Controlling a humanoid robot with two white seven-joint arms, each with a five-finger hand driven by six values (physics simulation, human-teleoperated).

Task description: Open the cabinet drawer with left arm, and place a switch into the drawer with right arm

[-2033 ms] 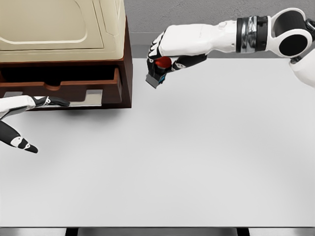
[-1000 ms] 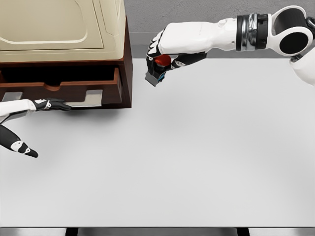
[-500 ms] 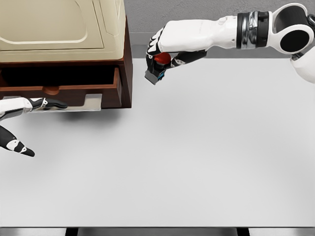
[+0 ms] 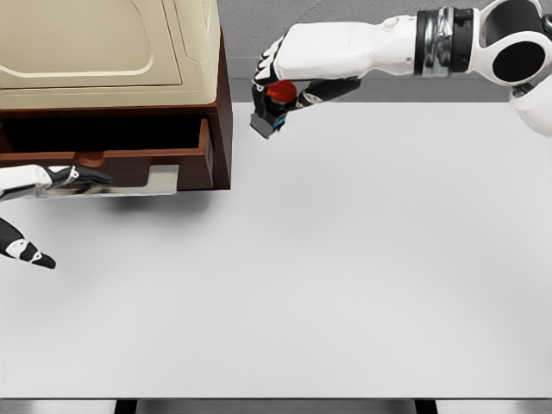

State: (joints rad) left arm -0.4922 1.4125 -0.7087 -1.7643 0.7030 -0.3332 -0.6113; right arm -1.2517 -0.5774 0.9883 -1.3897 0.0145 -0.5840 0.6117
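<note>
Switch [image 4: 273, 102] (red-topped) gripped in curled right hand [image 4: 280, 73]; left hand [image 4: 34, 203] spread, holding nothing, beside drawer [image 4: 112, 155].

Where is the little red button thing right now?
The switch is up in the air near the top middle of the head view, held in the right hand, just right of the cabinet and its open drawer.

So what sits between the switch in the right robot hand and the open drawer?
In the head view, only the cabinet's brown side wall stands between the switch, held by the right robot hand, and the drawer.
</note>
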